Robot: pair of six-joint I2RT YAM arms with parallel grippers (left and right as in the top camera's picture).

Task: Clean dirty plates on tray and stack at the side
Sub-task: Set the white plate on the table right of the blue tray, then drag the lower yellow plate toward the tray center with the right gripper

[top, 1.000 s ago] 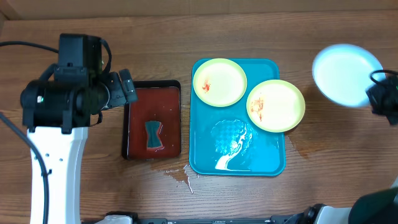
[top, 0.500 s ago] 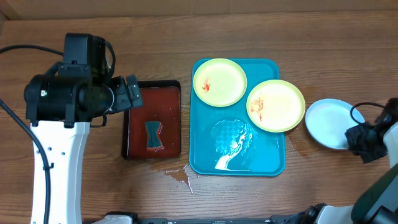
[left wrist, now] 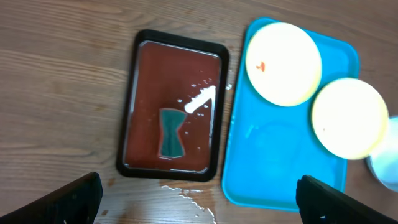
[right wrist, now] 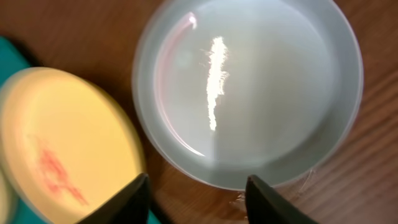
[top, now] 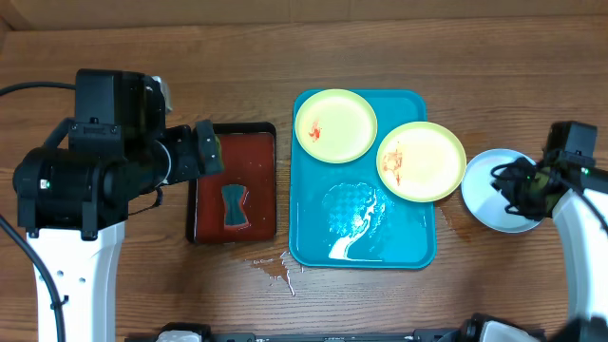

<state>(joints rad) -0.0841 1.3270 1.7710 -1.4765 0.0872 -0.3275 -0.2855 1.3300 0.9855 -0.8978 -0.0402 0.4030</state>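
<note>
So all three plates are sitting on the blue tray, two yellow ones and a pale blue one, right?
No. The two yellow plates sit on the blue tray, but the pale blue plate lies on the table beside it, as the overhead view shows.

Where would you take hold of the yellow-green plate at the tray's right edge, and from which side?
The yellow-green plate lies flat, but its right rim juts past the tray wall. Probably best: pinch that jutting rim, coming in from the right with the right gripper, one finger underneath.
</note>
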